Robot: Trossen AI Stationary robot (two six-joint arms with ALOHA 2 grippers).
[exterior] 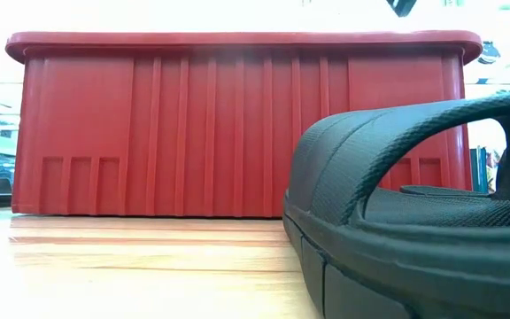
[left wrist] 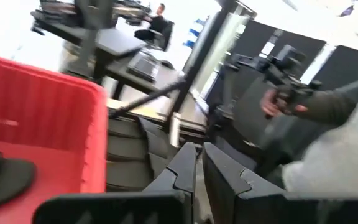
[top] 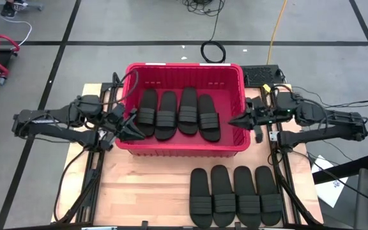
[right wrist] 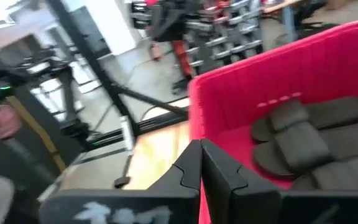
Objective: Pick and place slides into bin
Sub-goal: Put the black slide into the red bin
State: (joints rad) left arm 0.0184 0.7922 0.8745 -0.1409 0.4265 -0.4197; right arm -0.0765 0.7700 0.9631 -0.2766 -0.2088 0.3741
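Now both fingers [left wrist: 199, 171] [right wrist: 201, 167] closed, empty, at bin [top: 184, 147]

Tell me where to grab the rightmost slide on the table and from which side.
Grip the rightmost slide by its wide ribbed strap, coming straight down with the right gripper. It lies flat, touching a neighbour on one side, so the raised strap is probably the easiest part to pinch.

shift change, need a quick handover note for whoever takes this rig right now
Left gripper: shut, empty, at the red bin's left wall.
Right gripper: shut, empty, at the bin's right wall.
Done: four black slides lie side by side inside the bin.
Left: four more slides in a row on the wooden table, in front of the bin toward the right arm's side, none gripped.
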